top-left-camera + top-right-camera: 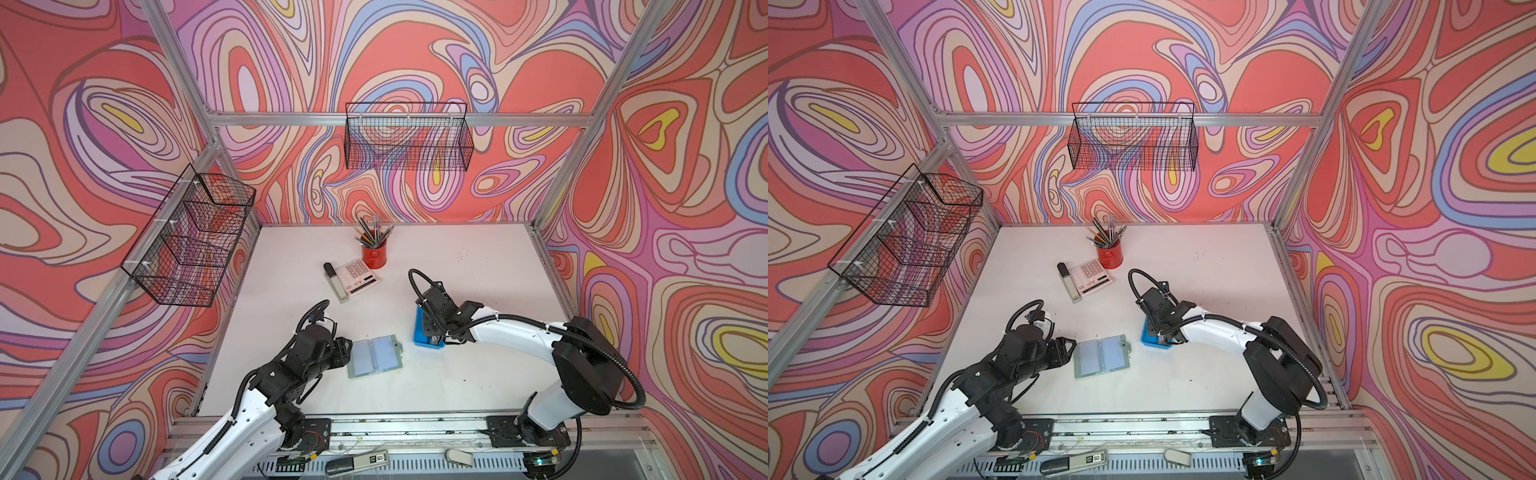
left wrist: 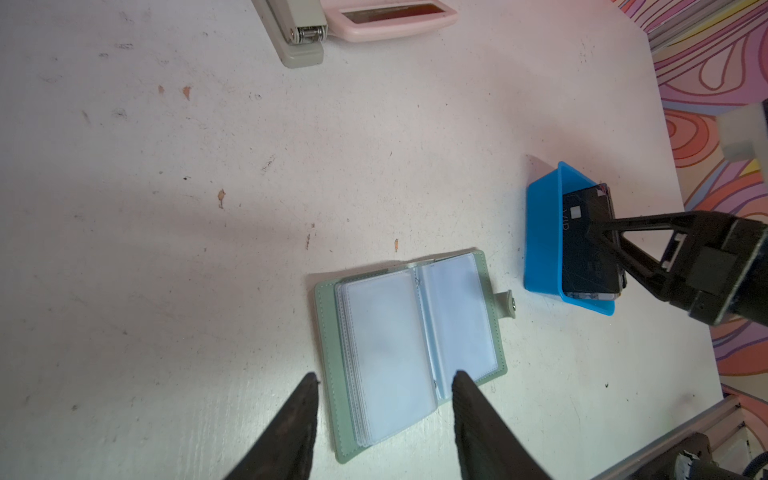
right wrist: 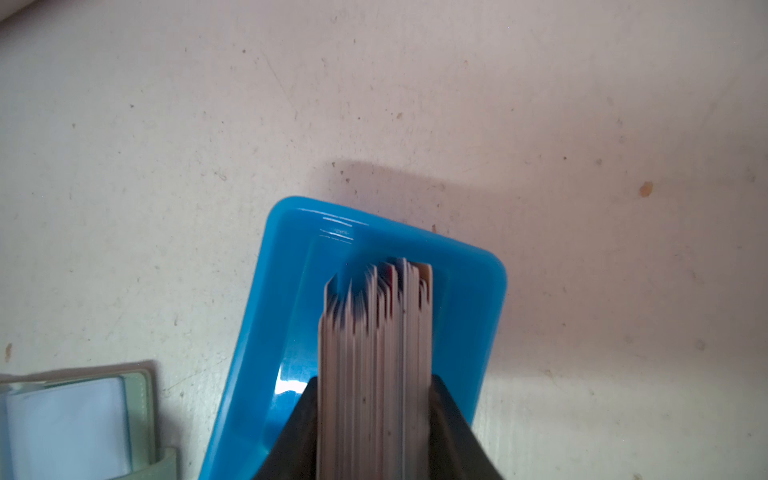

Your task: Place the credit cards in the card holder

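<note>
The tray [image 3: 266, 332] is glossy blue plastic, with sharp highlights on its floor. The cards [image 3: 374, 374] are thin, smooth plastic, pale at the edges; the outer one has a dark face with a slight sheen. The holder [image 2: 326, 332] has a matt sage, leather-like cover with stitched edges, clear shiny sleeves [image 2: 386, 353] and a metal snap [image 2: 514, 306]. The table [image 2: 166, 208] is matt white, scuffed and speckled.

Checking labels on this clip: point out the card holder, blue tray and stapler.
card holder [image 2: 382, 357]: left wrist view, clear inner sleeve.
blue tray [image 2: 541, 237]: left wrist view, outer side wall.
stapler [image 2: 291, 20]: left wrist view, grey top arm.
</note>
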`<state>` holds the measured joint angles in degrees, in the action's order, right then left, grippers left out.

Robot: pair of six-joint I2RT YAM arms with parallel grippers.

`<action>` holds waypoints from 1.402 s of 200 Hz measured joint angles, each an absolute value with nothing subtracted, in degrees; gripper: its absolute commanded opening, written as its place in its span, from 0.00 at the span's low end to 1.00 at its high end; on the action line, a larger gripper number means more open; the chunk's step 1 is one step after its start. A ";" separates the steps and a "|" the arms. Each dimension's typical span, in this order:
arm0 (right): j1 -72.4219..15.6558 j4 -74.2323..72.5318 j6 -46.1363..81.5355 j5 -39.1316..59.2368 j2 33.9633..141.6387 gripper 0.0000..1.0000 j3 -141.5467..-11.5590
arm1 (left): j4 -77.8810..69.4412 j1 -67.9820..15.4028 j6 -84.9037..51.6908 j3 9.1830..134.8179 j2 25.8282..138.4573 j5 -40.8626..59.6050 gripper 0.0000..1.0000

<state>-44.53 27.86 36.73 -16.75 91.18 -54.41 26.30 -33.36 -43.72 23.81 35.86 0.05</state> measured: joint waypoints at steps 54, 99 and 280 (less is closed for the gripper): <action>-44.51 27.14 36.80 -15.40 91.24 0.41 -54.41 | 26.30 -33.36 -43.72 23.83 36.07 0.08 0.54; -43.55 23.46 37.36 -11.86 91.57 0.41 -53.74 | 26.35 -33.36 -43.72 23.83 35.31 0.05 0.54; -36.60 10.44 41.98 3.55 86.26 0.53 -45.19 | 26.35 -33.36 -43.79 23.81 33.76 0.62 0.54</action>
